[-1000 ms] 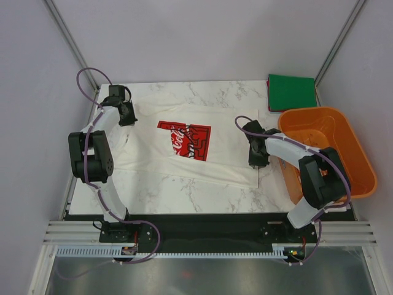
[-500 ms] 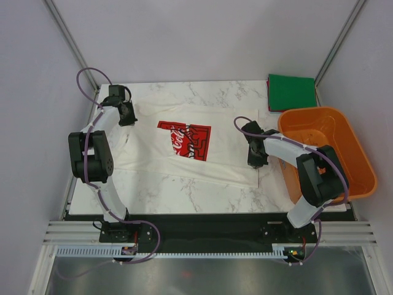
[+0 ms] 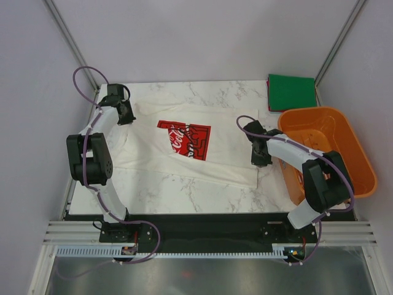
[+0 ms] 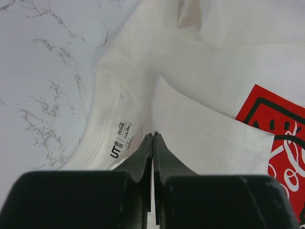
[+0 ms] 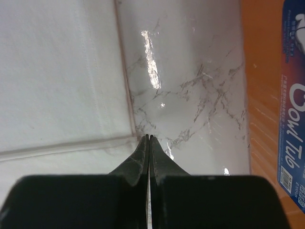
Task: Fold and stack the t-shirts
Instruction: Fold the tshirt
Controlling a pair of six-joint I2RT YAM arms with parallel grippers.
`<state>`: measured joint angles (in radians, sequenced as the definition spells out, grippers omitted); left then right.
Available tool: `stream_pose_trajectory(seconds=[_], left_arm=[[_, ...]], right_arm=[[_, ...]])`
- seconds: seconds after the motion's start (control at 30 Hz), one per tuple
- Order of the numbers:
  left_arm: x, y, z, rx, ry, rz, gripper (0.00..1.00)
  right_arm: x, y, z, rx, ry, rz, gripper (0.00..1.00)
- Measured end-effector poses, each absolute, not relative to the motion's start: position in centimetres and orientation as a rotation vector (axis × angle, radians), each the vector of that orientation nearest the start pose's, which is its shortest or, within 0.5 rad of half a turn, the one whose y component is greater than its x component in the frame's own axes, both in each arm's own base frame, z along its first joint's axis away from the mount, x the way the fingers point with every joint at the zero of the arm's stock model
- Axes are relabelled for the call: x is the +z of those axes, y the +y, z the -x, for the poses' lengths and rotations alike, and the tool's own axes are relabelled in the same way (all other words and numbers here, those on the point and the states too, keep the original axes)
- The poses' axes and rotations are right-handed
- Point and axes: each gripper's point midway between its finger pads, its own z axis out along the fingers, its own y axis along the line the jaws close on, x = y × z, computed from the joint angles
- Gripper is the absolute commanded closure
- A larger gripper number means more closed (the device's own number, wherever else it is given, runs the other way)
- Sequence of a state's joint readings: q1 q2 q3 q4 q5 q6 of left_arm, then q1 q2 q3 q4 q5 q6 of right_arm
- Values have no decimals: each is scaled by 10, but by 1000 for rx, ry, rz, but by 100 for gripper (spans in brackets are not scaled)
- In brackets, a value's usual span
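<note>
Right wrist view: white t-shirt (image 5: 57, 71) corner touching right end effector (image 5: 148, 138)

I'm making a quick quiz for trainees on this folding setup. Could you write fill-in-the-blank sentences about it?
The spread white t-shirt has a ___ chest print.
The folded t-shirt at the far right corner is ___.
The basket is ___.
The left gripper and right gripper are both ___.
Missing: red; green; orange; shut.

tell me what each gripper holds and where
The left gripper pinches the white tee beside its collar; right gripper shut at its hem corner, grip unclear.
</note>
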<state>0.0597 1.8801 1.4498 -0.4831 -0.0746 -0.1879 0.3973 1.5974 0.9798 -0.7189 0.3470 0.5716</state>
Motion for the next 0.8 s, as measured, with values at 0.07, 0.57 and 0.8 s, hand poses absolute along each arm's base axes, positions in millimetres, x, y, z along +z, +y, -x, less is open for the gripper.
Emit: stream_pose_trajectory(seconds=[0.07, 0.57, 0.8], left_arm=[[95, 33, -467, 36, 2456, 342, 98], [95, 33, -467, 33, 2456, 348, 98], [95, 33, -467, 32, 2456, 348, 98]], right_arm=[[36, 75, -277, -275, 2748, -296, 100], [35, 93, -272, -223, 2762, -296, 67], [26, 93, -273, -240, 2771, -327, 64]])
